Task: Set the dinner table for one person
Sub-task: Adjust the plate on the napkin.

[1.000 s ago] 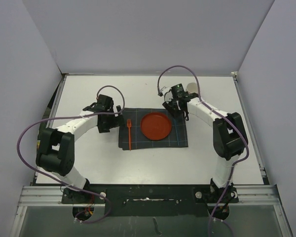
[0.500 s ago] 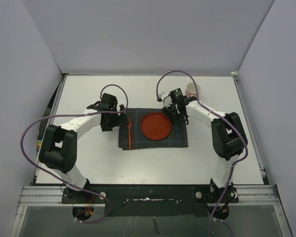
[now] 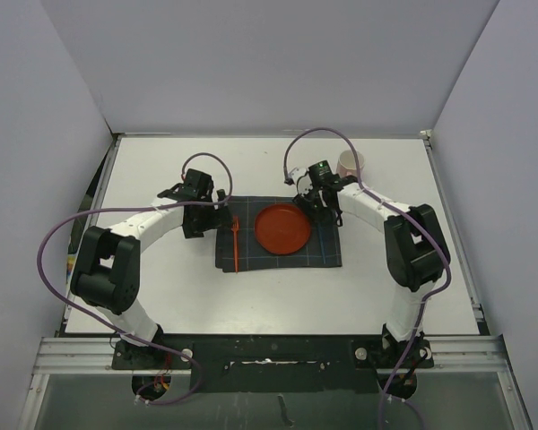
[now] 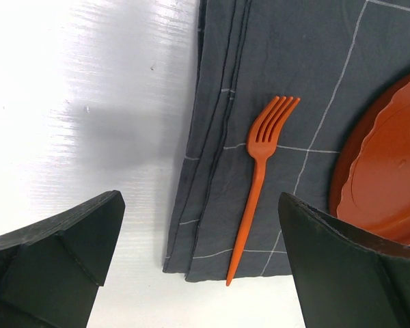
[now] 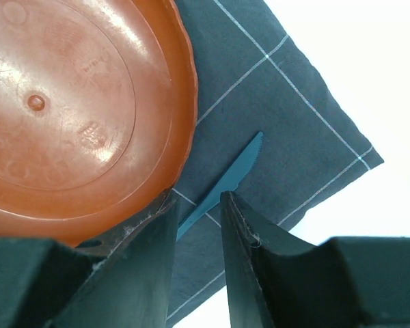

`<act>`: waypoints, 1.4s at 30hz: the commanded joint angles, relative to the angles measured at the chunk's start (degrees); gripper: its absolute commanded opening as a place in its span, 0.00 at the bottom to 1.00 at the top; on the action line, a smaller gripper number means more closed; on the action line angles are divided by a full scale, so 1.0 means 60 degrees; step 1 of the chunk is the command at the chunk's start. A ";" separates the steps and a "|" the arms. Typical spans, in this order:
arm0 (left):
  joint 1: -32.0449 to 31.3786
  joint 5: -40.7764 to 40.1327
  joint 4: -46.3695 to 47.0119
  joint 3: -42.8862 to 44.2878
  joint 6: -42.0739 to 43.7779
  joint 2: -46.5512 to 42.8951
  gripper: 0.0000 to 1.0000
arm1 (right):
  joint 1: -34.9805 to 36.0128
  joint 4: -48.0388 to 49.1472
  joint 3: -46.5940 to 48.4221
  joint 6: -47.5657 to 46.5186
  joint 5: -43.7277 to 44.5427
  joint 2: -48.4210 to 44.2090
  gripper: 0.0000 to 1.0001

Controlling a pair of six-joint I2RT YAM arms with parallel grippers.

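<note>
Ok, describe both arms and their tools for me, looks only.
The left arm and right arm have white tubular links with chunky black joints. A purple cable loops along each. The left tool and right tool carry dark, wedge-shaped fingers.

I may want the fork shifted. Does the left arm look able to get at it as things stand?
Probably yes: the open left gripper hangs over the orange fork, which lies bare on the mat, clear of the red plate.

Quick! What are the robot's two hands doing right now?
Left hand: open, holding nothing.
Right hand: part open above the blue knife.
</note>
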 commanded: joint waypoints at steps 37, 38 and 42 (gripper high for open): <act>0.0008 -0.0902 -0.0796 -0.0223 0.0368 -0.3041 0.98 | 0.0244 0.0249 0.0165 0.0217 -0.0863 -0.0141 0.07; 0.0012 -0.0872 -0.0775 -0.0242 0.0353 -0.3037 0.98 | 0.0239 0.0225 0.0171 0.0202 -0.0851 -0.0166 0.06; 0.0015 -0.0826 -0.0742 -0.0258 0.0321 -0.3055 0.98 | 0.0244 0.0183 0.0115 0.0183 -0.0841 -0.0259 0.05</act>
